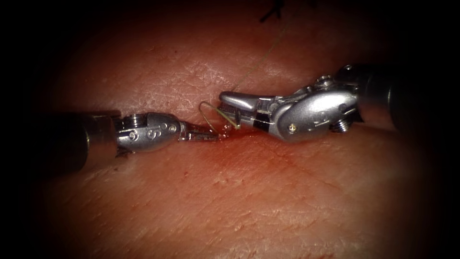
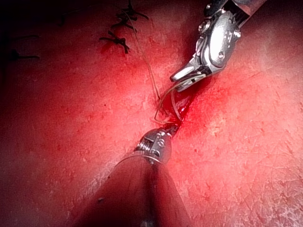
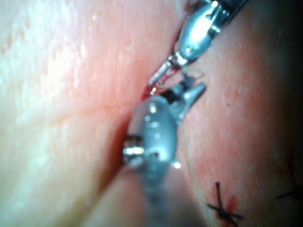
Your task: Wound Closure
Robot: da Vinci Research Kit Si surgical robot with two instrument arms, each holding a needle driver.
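Observation:
The left tool (image 1: 215, 136) comes in low from the left, its jaws shut on one end of a loop of thread at the wet cut (image 1: 249, 135). From there the thread loops up over the tissue (image 1: 249, 201) and back down under the right tool (image 1: 227, 108). That tool's jaws stand open around the other part of the curve. A thin thread (image 1: 261, 60) runs from behind the right tool's upper jaw to the far edge. The left wrist view has the loop of thread between the left tool (image 2: 171, 127) and the right tool (image 2: 177, 80).
Red fluid (image 2: 187, 101) pools in the cut under the jaws. Dark finished knots (image 2: 118, 40) sit farther along the tissue, with one knot (image 3: 220, 208) beside the right tool's shaft. The thread (image 2: 144, 61) trails from the right tool past those knots.

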